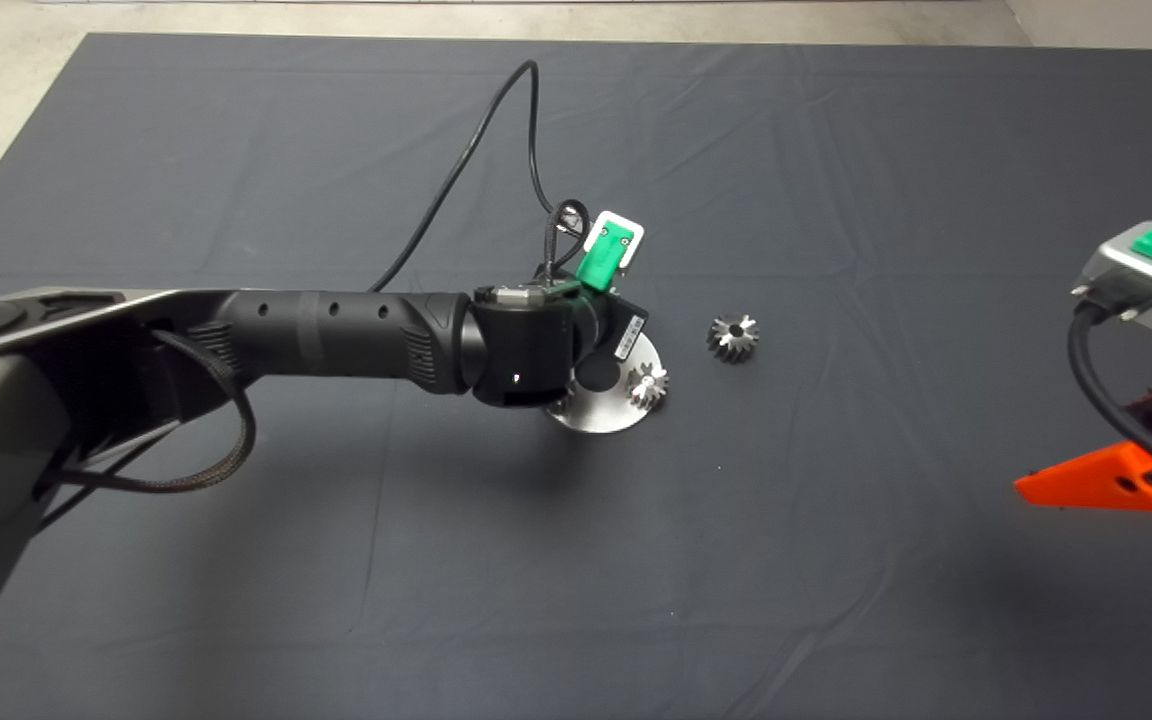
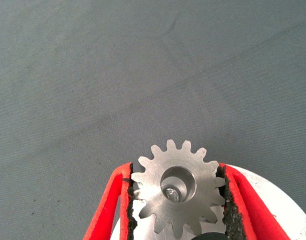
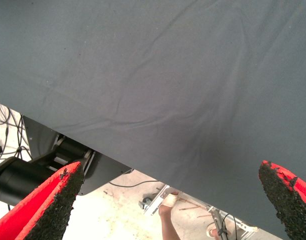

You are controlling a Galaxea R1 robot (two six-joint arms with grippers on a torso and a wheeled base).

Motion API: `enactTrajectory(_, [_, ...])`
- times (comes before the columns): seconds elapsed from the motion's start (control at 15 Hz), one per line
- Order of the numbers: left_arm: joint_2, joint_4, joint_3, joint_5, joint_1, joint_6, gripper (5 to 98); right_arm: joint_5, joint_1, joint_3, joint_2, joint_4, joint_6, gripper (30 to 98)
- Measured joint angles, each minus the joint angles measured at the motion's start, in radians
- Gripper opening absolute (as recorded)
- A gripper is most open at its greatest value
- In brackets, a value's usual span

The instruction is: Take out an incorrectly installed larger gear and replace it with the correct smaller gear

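Observation:
My left gripper [image 2: 175, 172] is shut on the smaller gear [image 2: 178, 192], a bright silver gear with a pale flat face. A metal pin end shows inside its bore. The gear is at the round silver base plate [image 2: 278, 205]. In the head view the left wrist [image 1: 526, 345] hides the fingers and this gear above the plate [image 1: 591, 412]. Another small silver gear [image 1: 647, 385] sits on the plate's right side. The larger gear [image 1: 733, 337], dark grey, lies on the mat to the right of the plate. My right gripper [image 1: 1116, 482] waits open at the right edge.
The left arm's black cable [image 1: 496, 120] loops over the mat behind the plate. The right wrist view shows its gripper [image 3: 168, 170] over the mat's edge, with part of a person [image 3: 168, 210] on the floor beyond.

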State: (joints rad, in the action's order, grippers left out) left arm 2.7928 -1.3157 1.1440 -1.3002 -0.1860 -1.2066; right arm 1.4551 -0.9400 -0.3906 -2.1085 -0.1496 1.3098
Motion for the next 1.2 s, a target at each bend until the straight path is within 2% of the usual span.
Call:
enactTrajectory(0.33, [-0.004,0.000,0.000,0.003,0.000,0.000,31.9,0.000,0.000,0.000,0.000,0.000,0.000,92.3])
enactTrajectory(0.53, [-0.013,0.000,-0.001,0.018,0.000,0.000,31.9,0.000,0.000,0.000,0.000,0.000,0.000,92.3])
enactTrajectory(1.2, [-0.027,0.000,-0.025,0.008,0.000,-0.001,31.8,0.000,0.000,0.000,0.000,0.000,0.000,92.3])
